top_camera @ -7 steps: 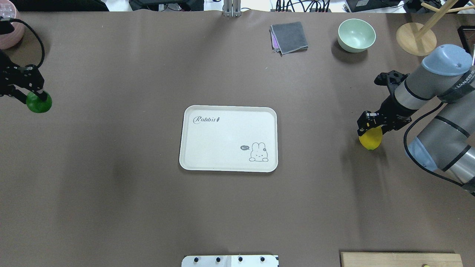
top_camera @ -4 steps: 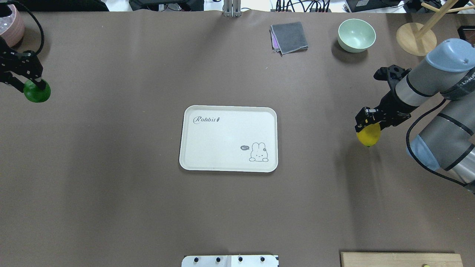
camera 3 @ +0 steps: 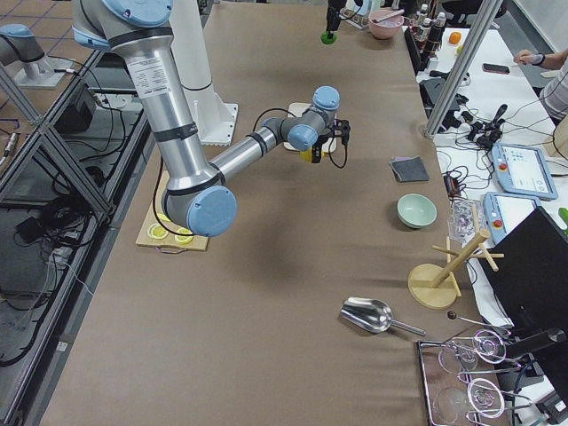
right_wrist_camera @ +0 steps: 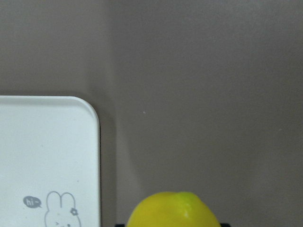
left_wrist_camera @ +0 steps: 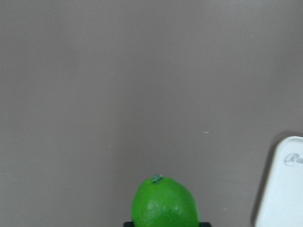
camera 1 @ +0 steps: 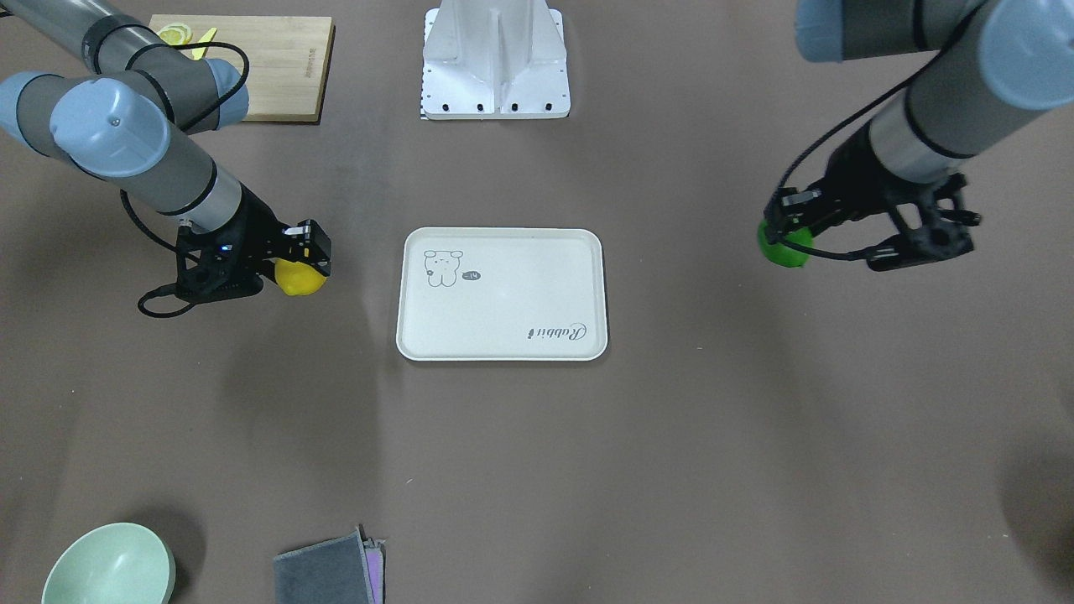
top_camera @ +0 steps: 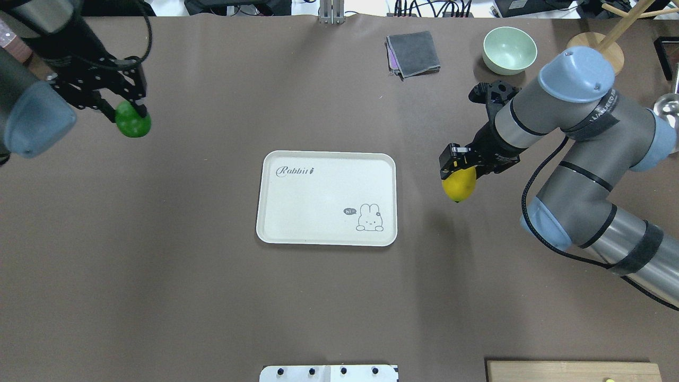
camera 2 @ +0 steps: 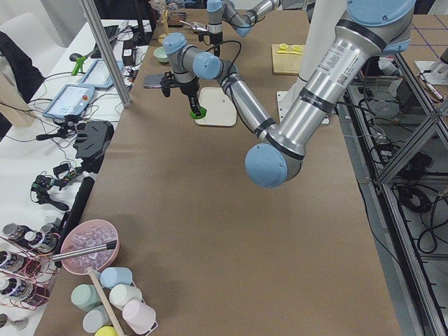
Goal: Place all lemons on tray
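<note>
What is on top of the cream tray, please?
Nothing lies on it: the whole tray is bare and uncovered. The right gripper holds the yellow lemon, the left gripper the green lemon, both beside it.

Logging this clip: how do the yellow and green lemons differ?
The yellow lemon sits in the right gripper, the green lemon in the left gripper. The yellow lemon is nearer the tray than the green lemon. Both are gripped; neither is on the tray.

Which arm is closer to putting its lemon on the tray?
Right, probably. The right arm holds its yellow lemon just beside the tray; the left arm holds its green lemon farther off.
</note>
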Motion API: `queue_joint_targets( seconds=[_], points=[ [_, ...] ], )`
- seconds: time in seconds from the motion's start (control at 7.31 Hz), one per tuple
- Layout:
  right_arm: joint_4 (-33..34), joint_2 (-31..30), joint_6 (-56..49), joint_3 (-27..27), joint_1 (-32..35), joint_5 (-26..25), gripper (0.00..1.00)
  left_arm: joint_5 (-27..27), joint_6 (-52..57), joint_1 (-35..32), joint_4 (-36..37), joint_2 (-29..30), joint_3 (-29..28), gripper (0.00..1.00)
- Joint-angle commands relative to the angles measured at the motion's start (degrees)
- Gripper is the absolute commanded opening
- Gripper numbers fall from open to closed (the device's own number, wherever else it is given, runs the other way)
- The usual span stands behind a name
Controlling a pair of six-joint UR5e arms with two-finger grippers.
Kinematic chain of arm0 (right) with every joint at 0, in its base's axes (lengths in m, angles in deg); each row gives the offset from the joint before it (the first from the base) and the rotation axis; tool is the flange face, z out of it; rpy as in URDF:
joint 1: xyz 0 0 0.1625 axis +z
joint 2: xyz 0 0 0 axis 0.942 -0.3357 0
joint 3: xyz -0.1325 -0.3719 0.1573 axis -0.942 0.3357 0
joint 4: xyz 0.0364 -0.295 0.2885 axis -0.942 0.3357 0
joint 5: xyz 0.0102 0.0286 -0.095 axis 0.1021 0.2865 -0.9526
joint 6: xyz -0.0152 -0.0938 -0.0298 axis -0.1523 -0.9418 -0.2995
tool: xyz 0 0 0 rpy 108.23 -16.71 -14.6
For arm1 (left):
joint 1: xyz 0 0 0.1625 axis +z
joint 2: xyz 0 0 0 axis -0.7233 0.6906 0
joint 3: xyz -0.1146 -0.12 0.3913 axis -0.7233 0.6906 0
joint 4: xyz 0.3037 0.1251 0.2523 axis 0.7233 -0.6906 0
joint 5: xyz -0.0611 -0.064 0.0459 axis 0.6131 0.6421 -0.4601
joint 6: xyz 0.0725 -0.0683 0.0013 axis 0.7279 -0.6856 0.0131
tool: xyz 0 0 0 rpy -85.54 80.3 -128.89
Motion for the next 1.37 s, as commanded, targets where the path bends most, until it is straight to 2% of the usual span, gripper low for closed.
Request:
queue_joint_targets(
  seconds=[0.0, 0.41, 0.68, 0.96, 1.09, 1.23],
  points=[
    [0.0, 5.0, 12.4, 0.5, -5.2, -4.6, 0.11, -2.0, -7.0, 5.2, -3.6, 4.8, -3.5, 0.00],
    [-0.2, 9.4, 13.0, 3.2, -8.9, -8.9, 0.11, -5.8, -12.3, 9.0, -8.1, 5.5, -5.9, 0.00],
    [-3.7, 9.5, 12.9, 5.2, -11.7, -11.3, 0.13, -6.2, -16.0, 11.0, -9.2, 7.5, -7.4, 0.00],
    [-6.2, 9.5, 5.6, 7.7, -12.6, -11.9, 0.14, -8.1, -17.7, 12.7, -9.8, 8.3, -7.5, 0.00],
    [-6.2, 9.5, 2.7, 7.7, -12.6, -13.5, 0.16, -10.5, -20.0, 14.8, -11.6, 8.5, -9.0, 0.00],
    [-6.2, 9.5, 2.5, 7.7, -13.2, -14.9, 0.19, -10.7, -20.9, 15.7, -14.5, 9.3, -11.7, 0.00]
  ],
)
